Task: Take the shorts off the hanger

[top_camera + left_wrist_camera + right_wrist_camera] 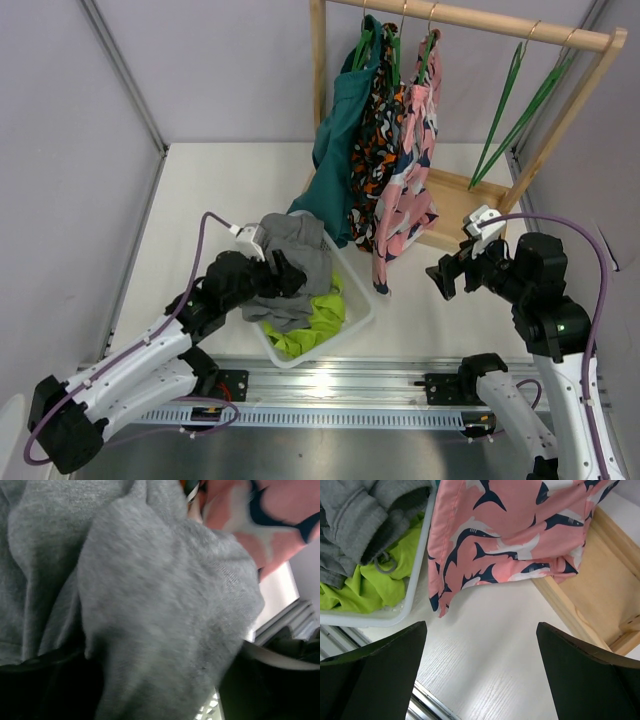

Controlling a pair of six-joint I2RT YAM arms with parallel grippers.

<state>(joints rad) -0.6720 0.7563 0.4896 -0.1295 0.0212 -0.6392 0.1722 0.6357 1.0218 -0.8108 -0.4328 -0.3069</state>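
Though agape, right claw (481,626) near shorts (510,530)

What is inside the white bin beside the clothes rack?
The bin holds a grey garment piled on top, with a lime-green garment showing beneath it. The bin's floor, and anything lying lower down, is covered by the fabric.

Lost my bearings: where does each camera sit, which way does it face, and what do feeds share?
Top external: above and behind the bases, facing down over the table, white bin and wooden rack; left arm and right arm show, left gripper at the bin, right gripper near the rack.
Left wrist: close against the grey garment; its fingers show at the bottom left and right.
Right wrist: facing down at the table and the pink shark shorts; its open fingers frame the bottom.
Shared: top and right wrist both show shorts, bin, grey garment.
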